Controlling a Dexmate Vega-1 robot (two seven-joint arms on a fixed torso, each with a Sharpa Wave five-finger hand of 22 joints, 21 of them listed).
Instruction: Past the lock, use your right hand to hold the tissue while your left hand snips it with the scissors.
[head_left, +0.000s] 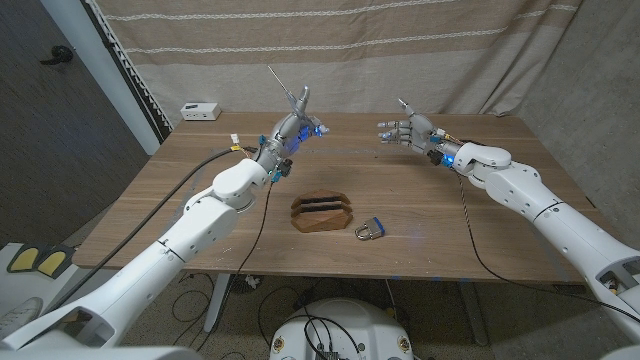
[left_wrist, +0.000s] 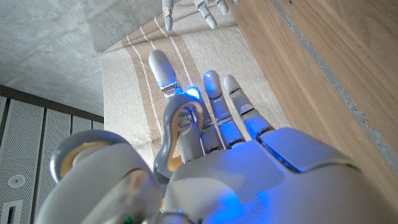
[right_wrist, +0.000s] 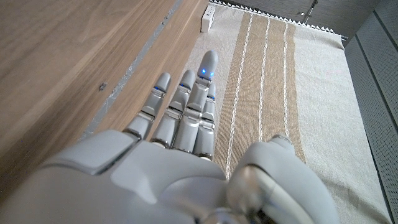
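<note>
Left hand (head_left: 291, 130) raised gripping scissors (head_left: 287, 88), right hand (head_left: 408, 132) raised, fingers (right_wrist: 186, 93) extended

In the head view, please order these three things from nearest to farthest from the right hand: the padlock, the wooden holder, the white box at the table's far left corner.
From the right hand:
1. Padlock, toward the table's front, right of the holder.
2. Wooden holder, mid-table, just left of the padlock; a close second.
3. White box, far left corner, beyond the left hand.
</note>
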